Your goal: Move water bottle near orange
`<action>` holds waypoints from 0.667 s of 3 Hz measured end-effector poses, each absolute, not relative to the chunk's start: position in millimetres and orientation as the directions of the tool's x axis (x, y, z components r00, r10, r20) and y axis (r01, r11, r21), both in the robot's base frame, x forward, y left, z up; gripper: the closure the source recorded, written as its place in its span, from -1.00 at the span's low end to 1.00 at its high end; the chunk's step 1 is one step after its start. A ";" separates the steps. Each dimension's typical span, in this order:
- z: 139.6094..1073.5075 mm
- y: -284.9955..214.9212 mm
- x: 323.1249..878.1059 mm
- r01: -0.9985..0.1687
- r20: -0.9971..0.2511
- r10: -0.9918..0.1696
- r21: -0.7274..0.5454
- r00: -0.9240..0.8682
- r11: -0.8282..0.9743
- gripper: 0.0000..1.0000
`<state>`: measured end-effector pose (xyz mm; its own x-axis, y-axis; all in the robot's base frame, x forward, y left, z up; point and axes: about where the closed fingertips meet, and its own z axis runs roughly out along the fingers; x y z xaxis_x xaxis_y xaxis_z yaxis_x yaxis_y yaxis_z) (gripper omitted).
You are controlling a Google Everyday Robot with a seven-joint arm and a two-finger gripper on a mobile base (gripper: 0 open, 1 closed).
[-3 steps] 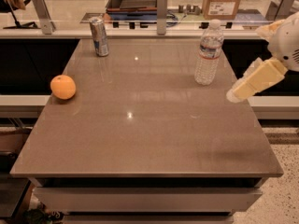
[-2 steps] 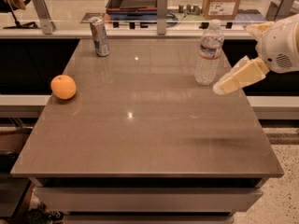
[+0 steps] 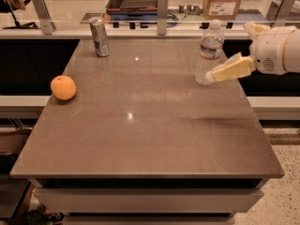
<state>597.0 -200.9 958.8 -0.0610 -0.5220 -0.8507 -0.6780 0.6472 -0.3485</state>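
The water bottle point(image 3: 209, 51), clear ribbed plastic with a white cap and a white label, stands upright at the table's far right. The orange point(image 3: 63, 87) lies near the left edge of the table. My gripper point(image 3: 228, 51) comes in from the right, just beside the bottle. It is open. One cream finger point(image 3: 232, 69) reaches to the bottle's lower right side, and the other finger point(image 3: 253, 29) sits higher and further back. I cannot tell whether the lower finger touches the bottle.
A slim silver-blue drink can point(image 3: 99, 36) stands at the far left of the brown table point(image 3: 150, 139). Behind the table runs a ledge with metal posts point(image 3: 162, 13), a tray and a cardboard box point(image 3: 224, 1).
My gripper has moved left towards the bottle, and its lower finger now reaches the bottle's lower right side. The bottle, orange and can have not moved.
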 end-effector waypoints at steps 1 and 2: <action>944.6 -205.1 620.5 -0.676 -0.898 -0.435 -0.283 -0.061 0.680 -1.00; 931.4 -199.2 639.0 -0.692 -0.930 -0.359 -0.209 -0.078 0.691 -1.00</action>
